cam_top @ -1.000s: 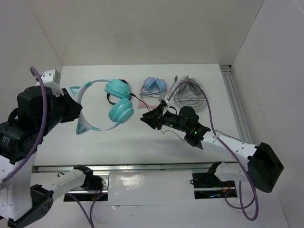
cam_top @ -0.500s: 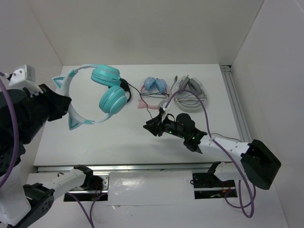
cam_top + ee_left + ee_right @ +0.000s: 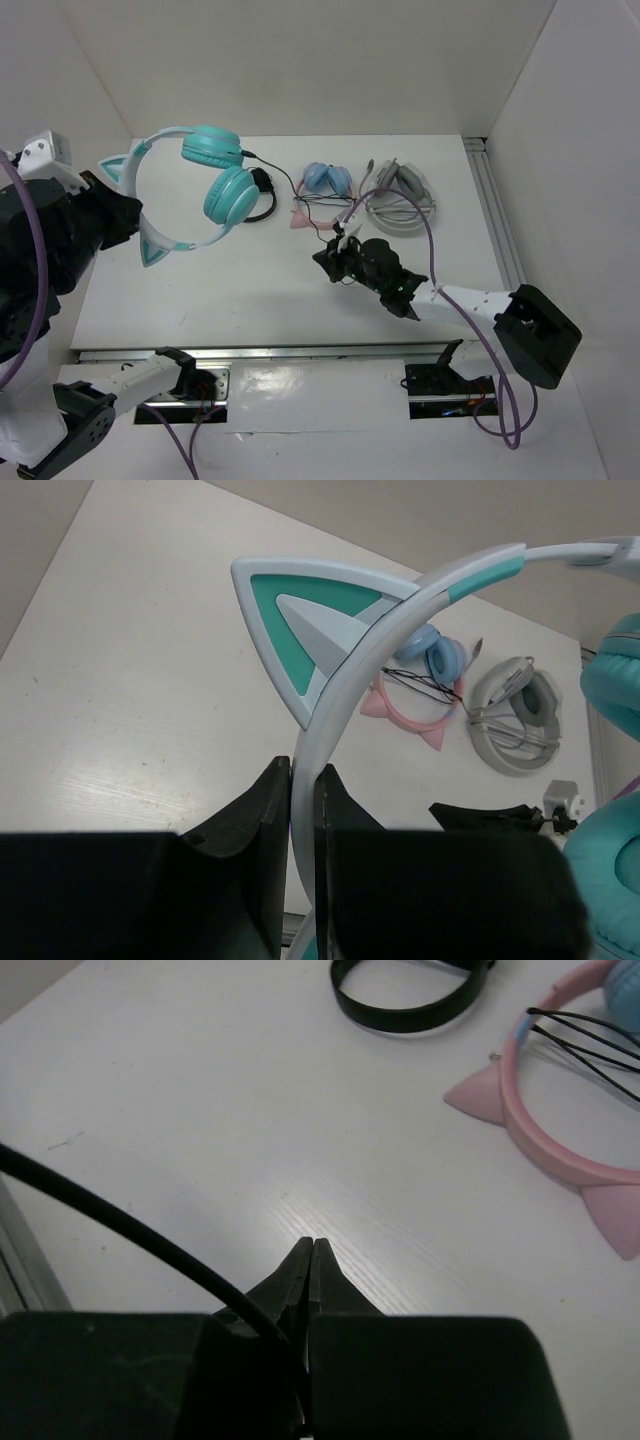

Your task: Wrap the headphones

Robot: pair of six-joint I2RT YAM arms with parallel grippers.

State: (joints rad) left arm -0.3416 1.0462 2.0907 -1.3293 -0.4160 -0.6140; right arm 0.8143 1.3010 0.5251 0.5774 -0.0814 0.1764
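Headphones (image 3: 205, 185) raised above the tabletop's (image 3: 230, 290) left side | my left fingers (image 3: 262, 815) clamp the headband (image 3: 400, 610) | my right fingers (image 3: 295, 1275) pinch the cable (image 3: 120, 1218) | I judge wrapping not begun: cable unwound.

Right pincer (image 3: 313, 1250): fingers pressed together, tips over the desk.
Black cable (image 3: 130, 1225): slants from the left edge into the closed fingers.
Desk (image 3: 180, 1110): white, faintly grained.
Black band (image 3: 400, 1018): lies at the top, well beyond the tips.
Pink band (image 3: 522, 1110): on the right, two cat ears, with thin black strands crossing it.
Light-blue cup (image 3: 625, 990): cut off by the top-right corner.
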